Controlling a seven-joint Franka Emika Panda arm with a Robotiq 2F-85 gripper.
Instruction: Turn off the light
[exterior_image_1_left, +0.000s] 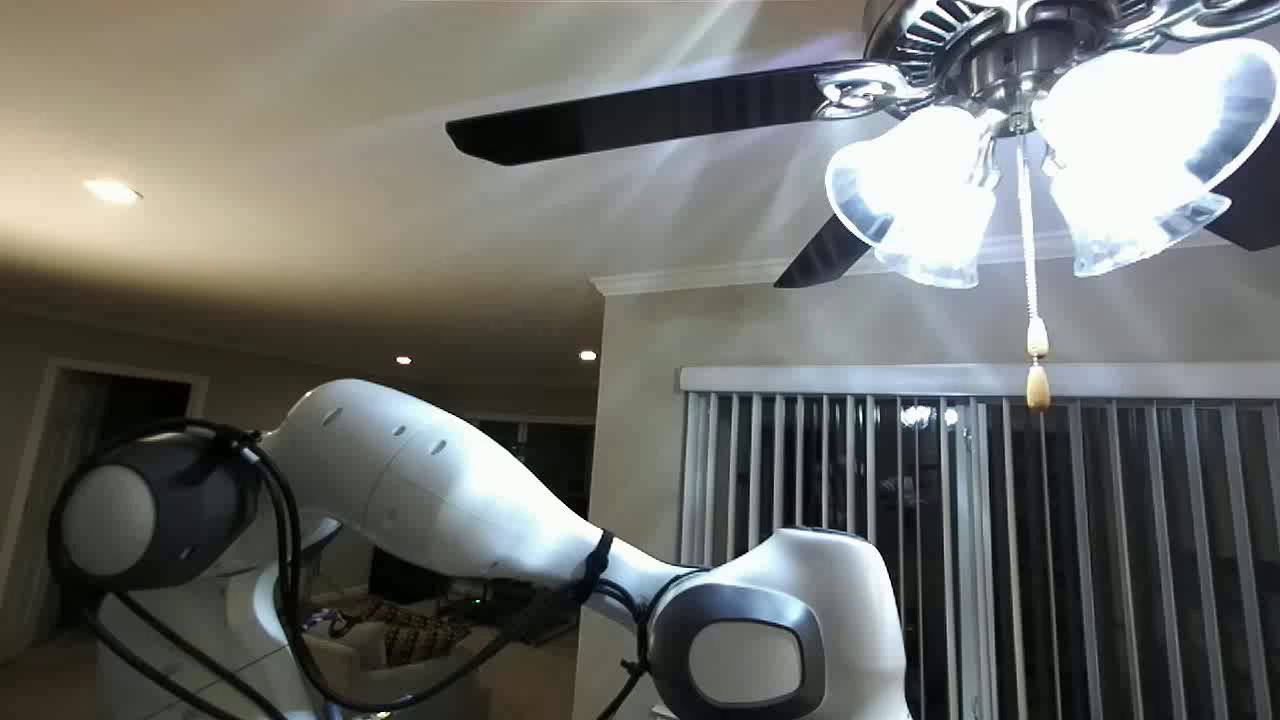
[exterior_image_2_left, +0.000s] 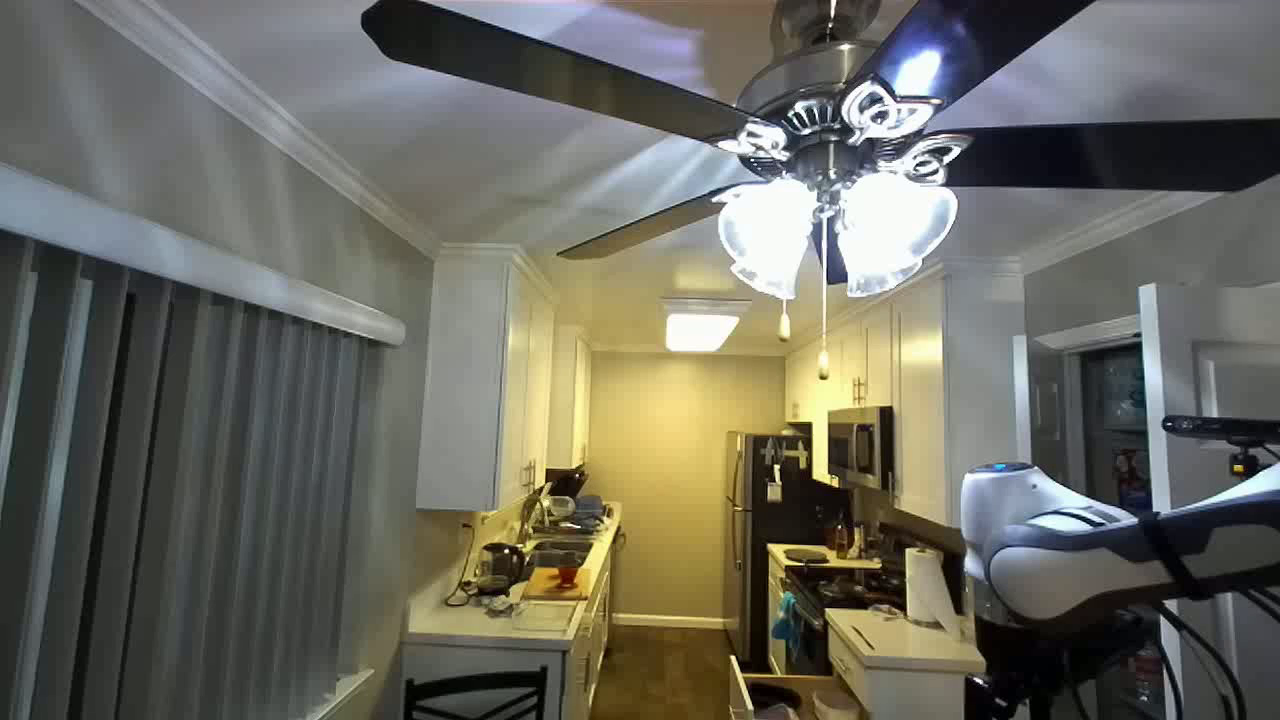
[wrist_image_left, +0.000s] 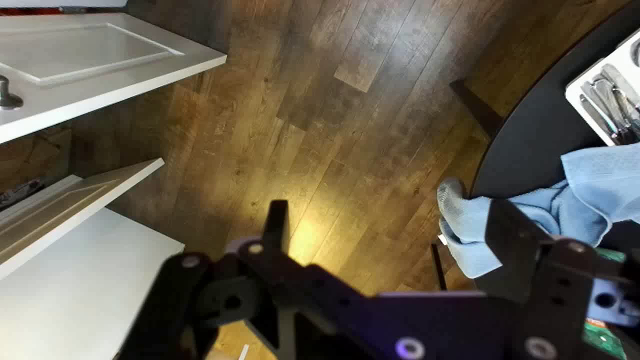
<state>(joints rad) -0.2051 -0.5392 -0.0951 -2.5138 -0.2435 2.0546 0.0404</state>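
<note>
Wrist view: tool (wrist_image_left: 392, 232) spread wide, green packet (wrist_image_left: 603, 341) illegible; fan light (exterior_image_1_left: 1130, 150) glowing in both exterior views.

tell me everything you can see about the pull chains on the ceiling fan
Two thin, pale, beaded-looking pull chains hang down below the glowing fan lights, each ending in a tan, wood-like teardrop pull. One hangs lower than the other in both exterior views. Nothing is seen touching either pull.
</note>
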